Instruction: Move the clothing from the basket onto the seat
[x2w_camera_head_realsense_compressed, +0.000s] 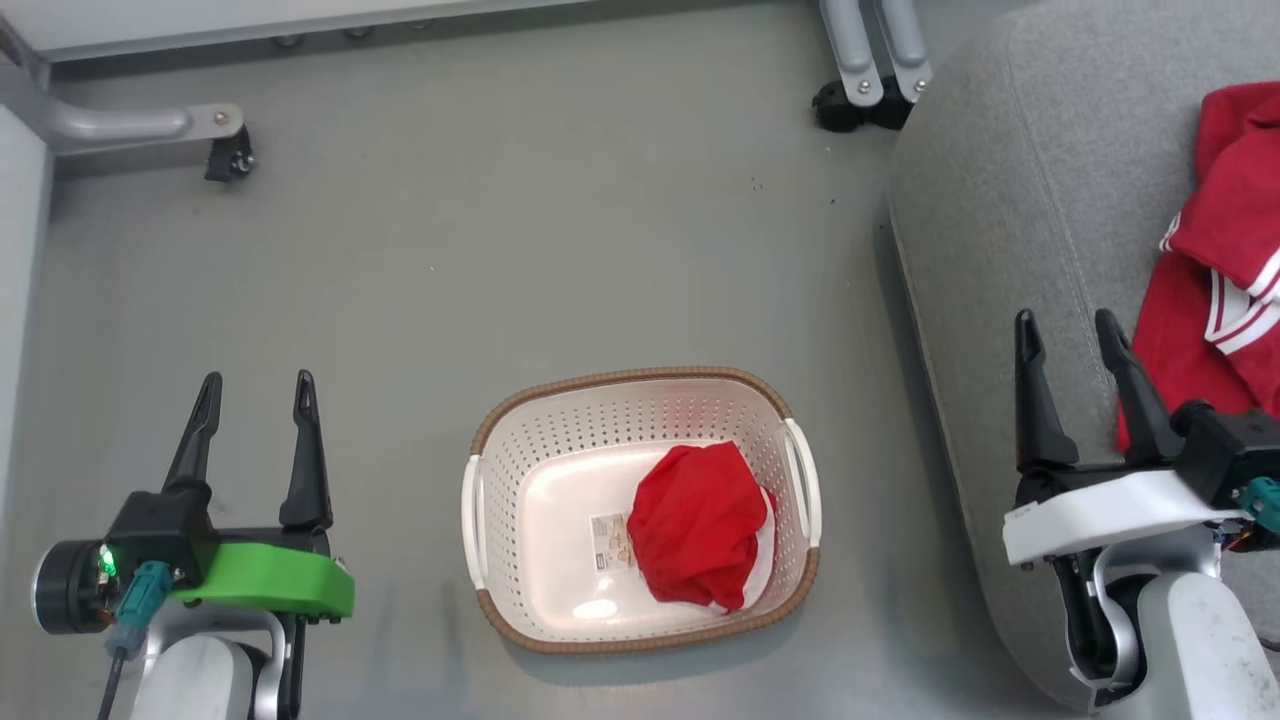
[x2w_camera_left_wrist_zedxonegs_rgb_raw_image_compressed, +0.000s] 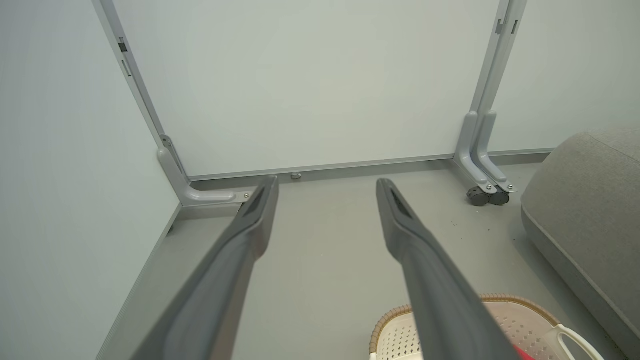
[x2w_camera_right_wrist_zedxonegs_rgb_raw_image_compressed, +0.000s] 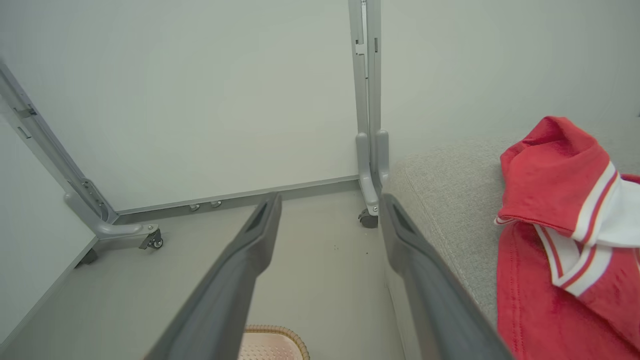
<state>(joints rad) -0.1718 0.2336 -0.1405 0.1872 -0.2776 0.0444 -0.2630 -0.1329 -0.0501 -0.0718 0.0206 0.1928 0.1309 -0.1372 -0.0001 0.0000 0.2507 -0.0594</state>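
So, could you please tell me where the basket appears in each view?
Head view: basket bottom centre, on the floor.
Left wrist view: basket at the bottom edge, right of centre.
Right wrist view: basket rim at the bottom edge, just left of centre.
Shared landmark: the grey seat, right of the basket in every view.

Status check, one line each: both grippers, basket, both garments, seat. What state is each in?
left gripper: open, empty, left of the basket.
right gripper: open, empty, by the seat's edge.
basket: upright on the floor, one garment inside.
plain red garment: bunched up in the basket, not yet moved.
striped red garment: lying crumpled on the seat.
seat: holds the striped red garment.
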